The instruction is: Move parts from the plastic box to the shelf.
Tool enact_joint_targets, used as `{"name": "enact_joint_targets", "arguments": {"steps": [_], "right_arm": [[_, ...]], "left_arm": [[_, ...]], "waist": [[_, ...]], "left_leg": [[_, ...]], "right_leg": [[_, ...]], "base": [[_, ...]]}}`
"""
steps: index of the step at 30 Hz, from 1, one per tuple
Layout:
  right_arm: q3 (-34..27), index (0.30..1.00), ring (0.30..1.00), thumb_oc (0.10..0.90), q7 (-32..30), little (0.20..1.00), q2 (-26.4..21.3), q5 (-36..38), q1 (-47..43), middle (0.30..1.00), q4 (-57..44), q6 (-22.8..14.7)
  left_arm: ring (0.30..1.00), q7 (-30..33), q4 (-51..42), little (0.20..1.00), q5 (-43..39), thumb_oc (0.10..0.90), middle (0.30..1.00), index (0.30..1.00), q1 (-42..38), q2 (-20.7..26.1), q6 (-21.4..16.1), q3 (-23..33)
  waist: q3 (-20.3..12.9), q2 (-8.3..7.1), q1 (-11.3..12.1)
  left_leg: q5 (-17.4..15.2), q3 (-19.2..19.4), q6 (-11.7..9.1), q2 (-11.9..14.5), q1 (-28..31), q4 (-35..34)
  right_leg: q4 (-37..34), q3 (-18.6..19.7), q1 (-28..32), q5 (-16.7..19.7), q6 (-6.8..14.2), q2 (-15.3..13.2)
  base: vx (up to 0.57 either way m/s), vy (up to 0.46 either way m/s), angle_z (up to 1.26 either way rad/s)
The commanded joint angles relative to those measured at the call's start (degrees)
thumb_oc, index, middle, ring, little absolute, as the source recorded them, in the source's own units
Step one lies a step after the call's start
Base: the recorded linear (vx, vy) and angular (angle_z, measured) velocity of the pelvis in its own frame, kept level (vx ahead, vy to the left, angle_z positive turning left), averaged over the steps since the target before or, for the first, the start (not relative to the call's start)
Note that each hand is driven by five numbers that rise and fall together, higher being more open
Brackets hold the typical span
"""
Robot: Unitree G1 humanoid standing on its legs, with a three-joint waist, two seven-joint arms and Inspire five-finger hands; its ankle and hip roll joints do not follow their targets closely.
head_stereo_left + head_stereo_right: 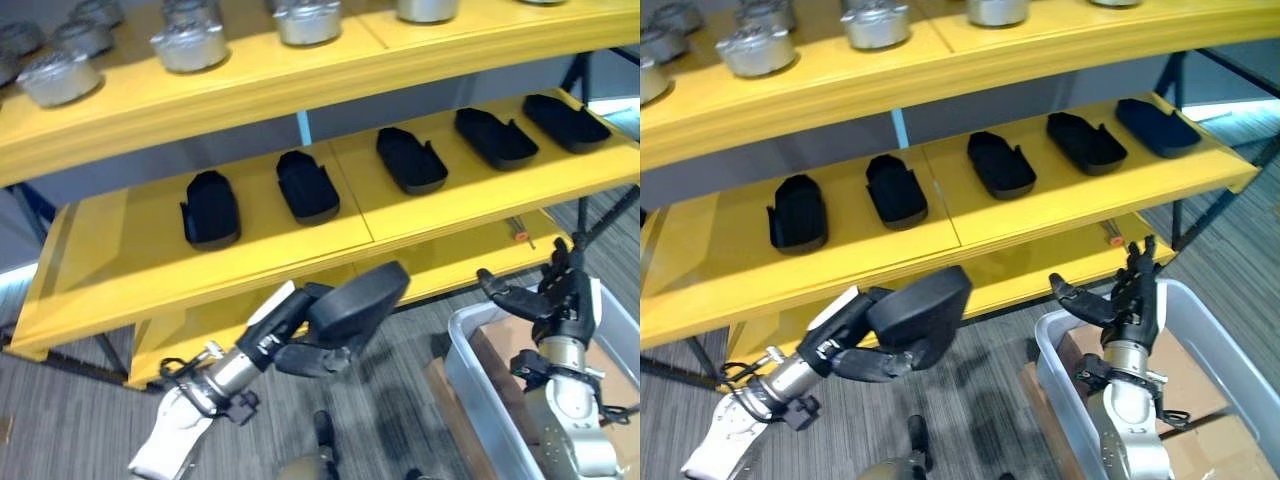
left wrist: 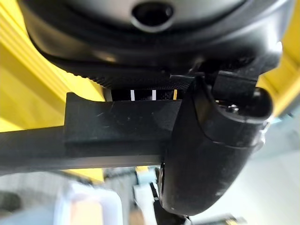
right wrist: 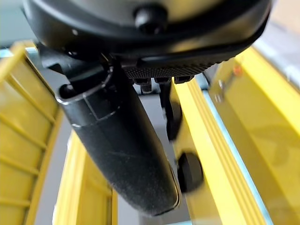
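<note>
No writing is readable. The left hand is clamped on a black part, its long axis slanting up toward the yellow shelf just ahead. The right hand, fingers spread and empty, hovers above the plastic box.

The shelf is coloured yellow, black parts and silver castings are carried, and the plastic box is translucent grey.
</note>
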Motion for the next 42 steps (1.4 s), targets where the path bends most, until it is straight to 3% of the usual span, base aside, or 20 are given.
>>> {"name": "enact_joint_targets", "arguments": {"steps": [1, 4, 5, 6, 7, 11, 16, 17, 18, 19, 22, 24, 26, 29, 33, 35, 37, 39, 40, 42], "right_arm": [[-3.84, 1.0, 1.0, 0.9, 0.65, 1.0, -2.6, -1.62, -7.27, 1.0, -3.47, -5.79], [-5.59, 1.0, 1.0, 0.9, 6.1, 1.0, -3.53, 1.91, -7.98, 1.0, -2.57, -5.09], [-5.52, 1.0, 1.0, 0.9, 7.09, 1.0, -3.72, 2.68, -8.06, 1.0, -2.63, -4.85], [-5.19, 1.0, 1.0, 0.9, 9.18, 1.0, -4.08, 4.71, -8.07, 1.0, -2.67, -4.15], [-5.14, 1.0, 1.0, 0.9, 9.49, 1.0, -4.04, 4.95, -8.04, 1.0, -2.63, -4.06], [-6.15, 1.0, 1.0, 0.9, 16.88, 1.0, -1.27, 11.96, -4.57, 1.0, -2.6, -5.48], [-6.56, 1.0, 1.0, 0.9, 18.68, 1.0, 0.03, 13.72, -2.91, 1.0, -4.15, -7.33], [-5.6, 1.0, 1.0, 0.9, 21.54, 1.0, 1.94, 15.11, -3.22, 1.0, -4.9, -8.18], [-5.28, 1.0, 1.0, 0.9, 22.28, 1.0, 2.53, 15.13, -3.19, 1.0, -5.49, -8.49], [-5.11, 1.0, 1.0, 0.9, 22.68, 1.0, 2.71, 15.15, -3.14, 1.0, -5.74, -8.65], [-2.84, 1.0, 1.0, 0.9, 22.06, 1.0, 2.63, 14.71, -2.54, 1.0, -7.41, -10.44], [-1.95, 1.0, 1.0, 0.9, 23.03, 1.0, 2.57, 14.86, -2.92, 1.0, -7.07, -11.9], [-0.29, 1.0, 1.0, 0.9, 24.35, 1.0, 1.87, 15.09, -4.69, 1.0, -5.15, -14.1], [-0.51, 1.0, 1.0, 0.9, 27.5, 1.0, 1.56, 17.08, -5.04, 1.0, -4.58, -13.83], [-0.4, 1.0, 1.0, 0.9, 28.93, 1.0, 0.8, 16.51, -6.03, 1.0, -5.2, -13.15], [-0.49, 1.0, 1.0, 0.9, 28.83, 1.0, 0.52, 16.43, -5.84, 1.0, -4.98, -13.09], [-0.77, 1.0, 1.0, 0.9, 29.79, 1.0, 0.59, 15.38, -5.46, 1.0, -5.12, -13.04], [-1.34, 1.0, 1.0, 0.9, 29.86, 1.0, 0.46, 15.36, -4.55, 1.0, -5.99, -12.35], [-2.56, 1.0, 1.0, 0.9, 29.78, 1.0, -0.44, 16.21, -3.99, 1.0, -6.51, -11.82], [-4.18, 1.0, 1.0, 0.9, 29.75, 1.0, -1.8, 17.26, -3.97, 1.0, -6.26, -11.63]], "left_arm": [[0.3, 3.21, -7.1, 0.3, -5.49, 0.4, 0.3, 0.3, -4.34, -1.18, -7.14, 7.5], [0.3, 2.41, -6.74, 0.3, -4.46, 0.4, 0.3, 0.3, -2.61, -1.75, -5.57, 11.01], [0.3, 2.27, -6.41, 0.3, -4.43, 0.4, 0.3, 0.3, -2.37, -1.7, -5.61, 11.51], [0.3, 2.0, -5.44, 0.3, -4.5, 0.4, 0.3, 0.3, -1.92, -0.98, -5.64, 12.59], [0.3, 1.77, -5.29, 0.3, -4.75, 0.4, 0.3, 0.3, -1.86, -0.84, -5.65, 12.71], [0.3, -5.08, -4.1, 0.3, -8.33, 0.4, 0.3, 0.3, -0.59, 1.68, -5.79, 14.22], [0.3, -8.47, -3.51, 0.3, -10.56, 0.4, 0.3, 0.3, -1.08, 3.37, -5.42, 14.71], [0.3, -9.82, -3.26, 0.3, -10.72, 0.4, 0.3, 0.3, -0.45, 3.02, -5.69, 15.12], [0.3, -10.1, -3.38, 0.3, -10.03, 0.4, 0.3, 0.3, 0.11, 2.76, -6.02, 15.26], [0.3, -10.24, -3.46, 0.3, -9.88, 0.4, 0.3, 0.3, 0.4, 2.7, -6.23, 15.29], [0.3, -11.69, -4.03, 0.3, -10.5, 0.4, 0.3, 0.3, -0.94, 3.03, -5.0, 13.86], [0.3, -12.25, -4.04, 0.3, -10.93, 0.4, 0.3, 0.3, -2.43, 2.9, -4.02, 12.51], [0.3, -9.29, -3.24, 0.3, -8.16, 0.4, 0.3, 0.3, -6.56, 2.07, -2.05, 8.26], [0.3, -8.1, -0.96, 0.3, -6.18, 0.4, 0.3, 0.3, -9.47, 1.58, -2.38, 5.45], [0.3, -8.96, -2.74, 0.3, -6.21, 0.4, 0.3, 0.3, -8.58, 0.47, -1.73, 5.11], [0.3, -9.36, -3.15, 0.3, -5.91, 0.4, 0.3, 0.3, -9.02, 0.61, -1.66, 4.7], [0.3, -9.1, -3.65, 0.3, -6.39, 0.4, 0.3, 0.3, -9.48, 0.49, -1.22, 4.18], [0.3, -8.68, -4.09, 0.3, -6.77, 0.4, 0.3, 0.3, -9.31, 0.39, -1.12, 4.33], [0.3, -8.16, -4.42, 0.3, -7.19, 0.4, 0.3, 0.3, -8.97, 0.39, -1.25, 4.78], [0.3, -8.2, -4.57, 0.3, -7.04, 0.4, 0.3, 0.3, -8.55, 0.35, -1.81, 5.5]], "waist": [[-2.2, -2.05, -0.42], [-2.63, -1.64, 0.31], [-2.61, -1.48, 0.4], [-2.7, -1.06, 0.35], [-2.68, -1.02, 0.34], [-3.54, -0.86, 0.05], [-3.89, -1.65, 0.66], [-3.6, -1.88, 1.57], [-3.54, -1.93, 1.96], [-3.53, -1.93, 2.1], [-3.23, -1.98, 1.62], [-3.33, -2.22, 1.22], [-2.83, -2.8, -0.8], [-3.18, -2.85, -2.36], [-2.75, -2.75, -2.12], [-1.62, -2.86, -2.69], [-1.47, -2.52, -3.96], [-1.95, -1.98, -4.83], [-2.65, -1.59, -5.19], [-3.34, -1.47, -5.26]], "left_leg": [[-3.19, -6.22, -2.85, 2.27, 4.91, -2.76], [3.07, -11.17, -5.29, 8.4, 5.07, -4.15], [3.02, -11.97, -5.36, 8.55, 5.04, -4.01], [0.6, -12.17, -5.37, 7.95, 6.01, -4.6], [0.22, -11.99, -5.35, 7.83, 6.26, -4.79], [-1.19, -8.72, -4.26, 4.92, 8.91, -9.36], [-2.34, -8.27, -2.12, 1.54, 8.85, -10.25], [-3.01, -5.56, -1.09, 0.6, 9.44, -10.37], [-3.06, -4.43, -0.74, 0.45, 9.45, -10.35], [-3.03, -4.01, -0.6, 0.43, 9.41, -10.33], [-3.05, -4.58, 0.73, -0.21, 8.78, -10.28], [-2.84, -4.62, 0.61, -0.65, 8.19, -10.31], [-3.39, -7.16, 0.6, -2.83, 7.64, -8.45], [-4.27, -8.6, 0.62, -4.4, 5.7, -5.87], [-8.05, -6.81, 0.33, -6.9, 2.15, 3.54], [-5.49, -4.52, -1.92, -4.32, -1.78, 12.36], [-3.68, -2.72, -3.48, -0.15, -2.14, 13.22], [-2.29, -3.24, -3.79, 2.04, 0.54, 8.76], [-1.52, -5.83, -3.82, 3.66, 3.82, 1.05], [0.95, -8.53, -4.77, 6.36, 5.95, -3.88]], "right_leg": [[-0.92, 2.85, -4.16, 5.78, -1.25, 3.32], [-0.34, 4.94, -3.69, 4.95, -1.78, 2.67], [-0.16, 5.39, -3.79, 4.9, -1.67, 2.36], [0.19, 5.74, -4.0, 5.01, -0.86, 1.09], [0.21, 5.71, -3.95, 5.06, -0.68, 0.84], [-1.92, 3.03, -2.85, 8.35, 3.85, -3.93], [-2.37, 1.19, -3.04, 11.53, 5.61, -6.92], [0.85, -1.9, -4.29, 13.83, 6.21, -8.34], [2.22, -2.88, -4.58, 13.44, 6.2, -8.28], [2.74, -3.22, -4.61, 12.88, 6.04, -8.0], [6.98, -1.64, -6.11, 8.28, 4.37, -2.74], [6.33, -1.45, -6.0, 4.21, 1.75, 2.78], [2.23, 4.65, -6.11, 4.99, -0.04, 7.3], [-0.64, 7.93, -5.97, 6.32, -1.2, 8.48], [-3.96, 8.27, -4.69, 8.16, -1.02, 6.69], [-4.88, 7.42, -3.71, 8.61, -1.65, 5.58], [-5.01, 6.99, -3.78, 8.82, -1.53, 4.65], [-4.79, 7.76, -4.01, 8.72, -1.14, 4.05], [-4.46, 9.41, -4.15, 8.32, -0.74, 3.74], [-4.1, 10.93, -4.29, 7.86, -0.59, 3.58]], "base": [[0.03, 0.25, -0.1], [0.02, 0.343, -0.25], [-0.02, 0.507, -0.57], [-0.02, 0.38, -0.43], [-0.03, 0.539, -0.25], [-0.03, 0.516, -0.03], [-0.03, 0.306, 0.26], [-0.05, 0.355, 0.1], [-0.05, 0.312, -0.13], [-0.03, 0.151, -0.36], [-0.01, 0.088, -0.2], [0.03, 0.015, 0.27], [0.04, -0.031, 0.26], [0.02, -0.061, 0.59], [0.02, -0.005, 0.11], [-0.01, 0.064, 0.19], [0.02, 0.217, 0.17], [0.1, 0.318, 0.27], [0.14, 0.383, -0.04], [0.12, 0.401, -0.18]]}}
